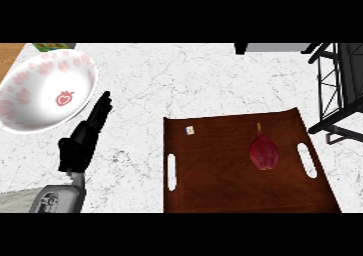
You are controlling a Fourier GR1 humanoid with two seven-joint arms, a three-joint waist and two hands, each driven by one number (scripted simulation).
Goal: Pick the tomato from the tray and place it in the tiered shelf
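Note:
A dark red, elongated tomato (264, 152) with a thin yellowish stem lies on the right half of the brown wooden tray (213, 175), near the tray's right handle slot. The black wire tiered shelf (339, 90) stands at the far right edge of the counter, just beyond the tray's far right corner. My left hand (82, 140) rests at the lower left, fingers straight and pointing away, holding nothing, well to the left of the tray. My right hand does not show.
A large white bowl (44, 92) with pink strawberry prints sits at the upper left, just beyond my left hand's fingertips. A small white tag (190, 130) lies on the tray's far left part. A green item (54, 46) peeks behind the bowl.

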